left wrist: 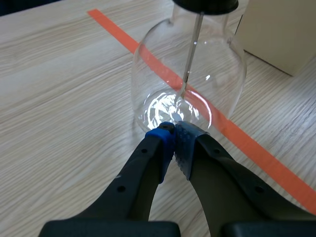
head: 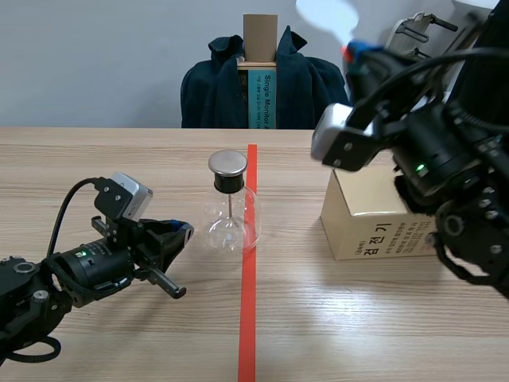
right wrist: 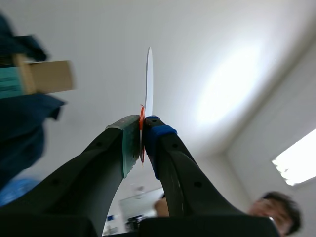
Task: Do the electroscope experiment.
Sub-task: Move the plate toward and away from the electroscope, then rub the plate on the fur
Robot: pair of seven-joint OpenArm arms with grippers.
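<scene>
Left fingers (left wrist: pixel 172 132), closed empty, sit just beside the glass electroscope (head: pixel 232 213) at centre. Right fingers (right wrist: pixel 146 128), upper right, pinch a thin white disc (right wrist: pixel 149 79).

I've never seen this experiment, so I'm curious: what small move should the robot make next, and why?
Probably open the left pincer, while the right one, shut on a thin white plate, moves away from the metal cap atop the glass flask. The plate is held high in the air, far from the cap, while the left pincer, shut on nothing, rests by the flask's base.
</scene>
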